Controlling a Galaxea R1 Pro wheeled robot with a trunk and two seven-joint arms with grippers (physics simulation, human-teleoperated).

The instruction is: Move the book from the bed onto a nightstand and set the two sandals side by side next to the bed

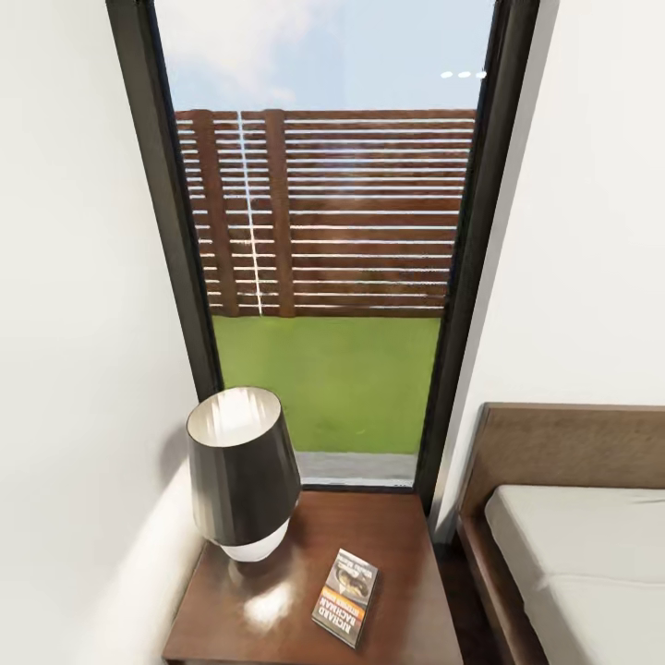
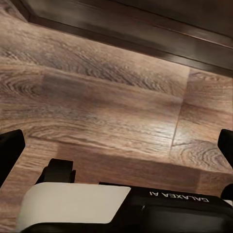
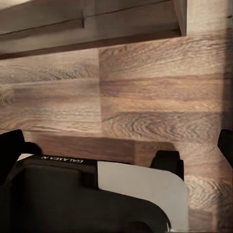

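Book (image 1: 345, 598) lies flat on the nightstand (image 1: 406, 554); both my end effectors hang spread over floor (image 2: 107, 97), sandals unseen.

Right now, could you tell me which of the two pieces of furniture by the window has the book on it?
The nightstand, the dark wooden one with the lamp; the book lies flat on its top. The bed beside it is bare.

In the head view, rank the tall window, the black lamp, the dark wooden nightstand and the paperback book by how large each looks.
Largest to smallest, as they appear:
1. Tall dark-framed window
2. Glossy dark brown wooden nightstand, cut off by the frame's edge
3. Black-shaded lamp with white base
4. Small dark paperback book with orange band
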